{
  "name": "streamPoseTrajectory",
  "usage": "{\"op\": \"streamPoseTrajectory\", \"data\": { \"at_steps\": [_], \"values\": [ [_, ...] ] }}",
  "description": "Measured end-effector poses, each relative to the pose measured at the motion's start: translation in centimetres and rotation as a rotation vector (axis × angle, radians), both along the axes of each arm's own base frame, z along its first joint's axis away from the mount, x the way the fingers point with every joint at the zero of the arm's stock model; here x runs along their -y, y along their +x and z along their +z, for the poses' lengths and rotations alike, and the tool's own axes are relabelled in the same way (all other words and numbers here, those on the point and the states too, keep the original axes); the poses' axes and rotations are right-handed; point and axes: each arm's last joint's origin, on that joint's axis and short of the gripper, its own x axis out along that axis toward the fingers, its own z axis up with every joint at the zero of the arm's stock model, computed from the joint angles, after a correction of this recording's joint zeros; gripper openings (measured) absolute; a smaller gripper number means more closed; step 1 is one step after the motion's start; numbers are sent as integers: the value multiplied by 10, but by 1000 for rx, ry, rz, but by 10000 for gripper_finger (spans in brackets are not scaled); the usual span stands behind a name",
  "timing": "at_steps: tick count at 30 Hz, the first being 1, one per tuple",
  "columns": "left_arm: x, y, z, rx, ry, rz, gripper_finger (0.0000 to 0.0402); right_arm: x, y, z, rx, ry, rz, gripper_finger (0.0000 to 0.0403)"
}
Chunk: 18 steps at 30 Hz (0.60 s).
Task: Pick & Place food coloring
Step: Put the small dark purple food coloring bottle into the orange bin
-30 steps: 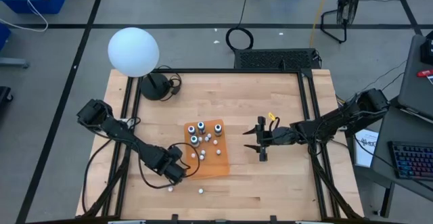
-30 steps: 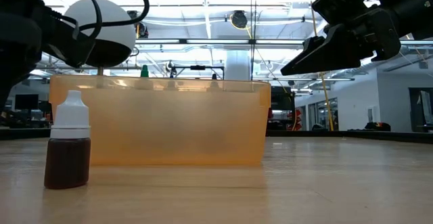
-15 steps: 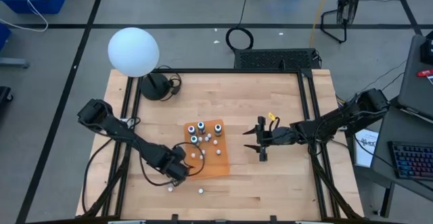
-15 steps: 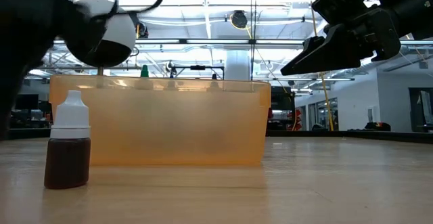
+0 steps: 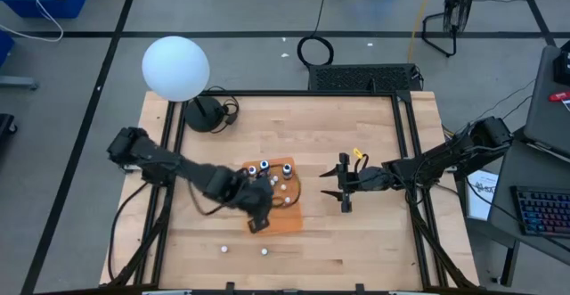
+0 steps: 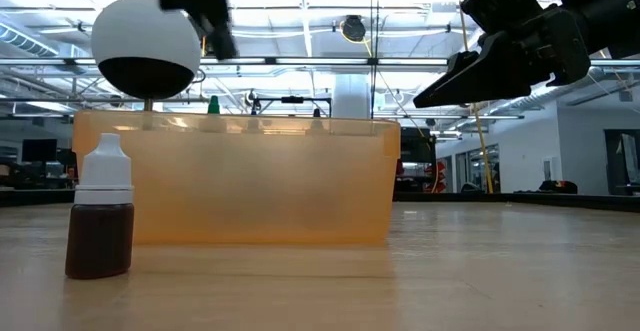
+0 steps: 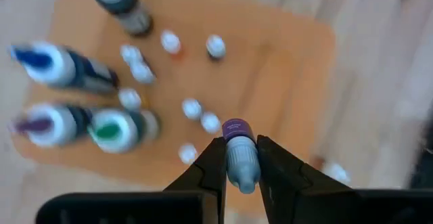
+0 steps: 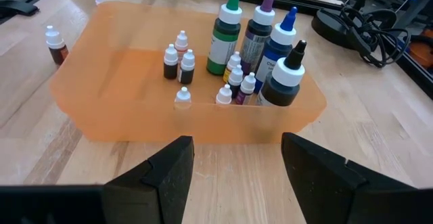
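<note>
My left gripper (image 5: 258, 209) hangs over the orange tray (image 5: 287, 218), shut on a tiny food coloring bottle (image 7: 235, 128) with a purple body. In the tray (image 7: 298, 68) stand several tall bottles (image 8: 260, 38) and several tiny food coloring bottles (image 8: 177, 63). Two more tiny bottles stand on the table near its near edge (image 5: 225, 248) (image 5: 264, 251); one with brown contents (image 6: 100, 221) stands upright in front of the tray (image 6: 250, 191). My right gripper (image 5: 344, 189) waits open to the right of the tray (image 8: 108, 88), above the table (image 6: 470, 71). My left gripper pinches the tiny bottle between its two fingers (image 7: 211, 163) by its pale upper part (image 7: 242, 164), next to the purple body. It comes from above, slanting down. The bottle is lifted clear over the tray, its bottom end past the fingertips.
A white globe lamp (image 5: 175, 68) on a dark base (image 5: 205, 113) stands at the table's far left corner, with cables beside it. Bare wood lies left, right and near of the tray. A keyboard and papers sit off the table's right edge (image 5: 539, 210).
My left gripper has risen from the table near the tray's near left corner and swung right and toward the far edge, over the tray, after closing on the tiny bottle. In the low view it has climbed from table height to the top of the picture. The right arm has kept still.
</note>
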Motion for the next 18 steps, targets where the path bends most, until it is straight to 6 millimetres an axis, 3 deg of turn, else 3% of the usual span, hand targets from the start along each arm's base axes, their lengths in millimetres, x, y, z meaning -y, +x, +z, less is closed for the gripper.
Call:
{"op": "streamPoseTrajectory", "data": {
  "at_steps": [7, 11, 18],
  "values": [
    [-27, 33, -45, -158, -21, -95, 61, 0, 0, 0, -3, -2, 0, 212],
    [-33, 48, -71, -194, -14, -133, 61, 0, 0, 0, -5, -3, 0, 212],
    [-37, 63, -97, -211, -22, -142, 61, 0, 0, -1, -7, -5, 1, 212]
  ]
}}
